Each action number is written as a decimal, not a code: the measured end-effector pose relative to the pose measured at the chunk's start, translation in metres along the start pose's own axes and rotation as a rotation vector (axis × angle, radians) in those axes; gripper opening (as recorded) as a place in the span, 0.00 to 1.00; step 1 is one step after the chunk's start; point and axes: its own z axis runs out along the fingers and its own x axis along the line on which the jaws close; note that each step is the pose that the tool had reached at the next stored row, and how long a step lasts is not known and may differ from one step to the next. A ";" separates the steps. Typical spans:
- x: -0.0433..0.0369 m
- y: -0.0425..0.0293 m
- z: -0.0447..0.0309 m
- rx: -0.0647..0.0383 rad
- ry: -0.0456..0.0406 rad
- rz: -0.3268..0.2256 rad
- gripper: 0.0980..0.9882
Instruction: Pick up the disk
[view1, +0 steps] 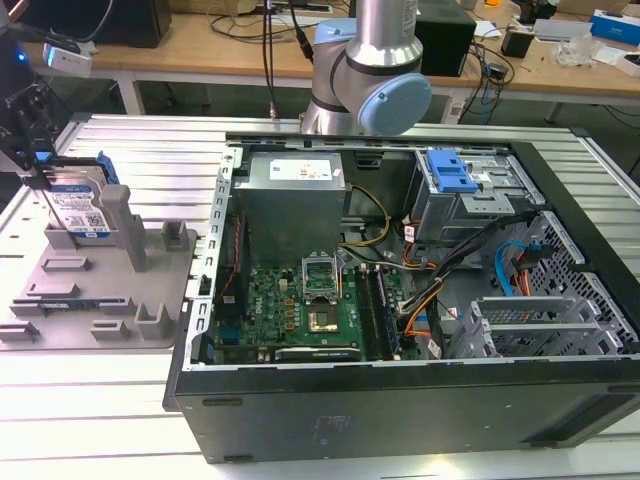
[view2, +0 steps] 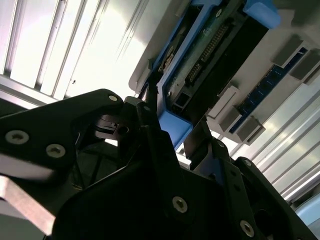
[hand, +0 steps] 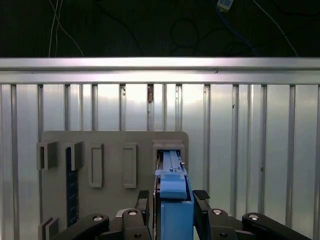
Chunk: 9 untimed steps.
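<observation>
The disk (view1: 76, 208) is a flat rectangular silver hard drive with a white-and-blue barcode label and a blue plastic rail along its edge. It's standing on edge in a slot of the grey plastic holder fixture (view1: 150, 290), on the ribbed aluminium worktop (view1: 130, 140) at the exterior view's left, well apart from the open black computer case (view1: 400, 420). The black two-finger end effector (hand: 172, 196) is straddling its upper end. In the first wrist view both pads (hand: 201, 199) sit right up against the blue-railed edge with no real gap, so I'd call it clamped on the disk, which looks seated in the slot, not lifted. Handling-wise I'd guess it's stiff, fairly dense for its size and smooth-sided, so it could slip if squeezed lightly. It also won't like being knocked or dropped. The second wrist view shows a bare circuit board and connector (view2: 200, 65) on one face — I'd keep the pads off those. Holding it across the thickness near the upper edge seems the sane grip, with a straight pull so it doesn't bind in the slot.
</observation>
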 end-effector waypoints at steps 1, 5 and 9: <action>0.0000 0.0000 0.0005 0.000 -0.0001 0.001 0.41; -0.0001 0.0000 0.0006 0.000 -0.0001 0.002 0.41; -0.0017 0.0000 0.0007 0.000 -0.0002 0.008 0.41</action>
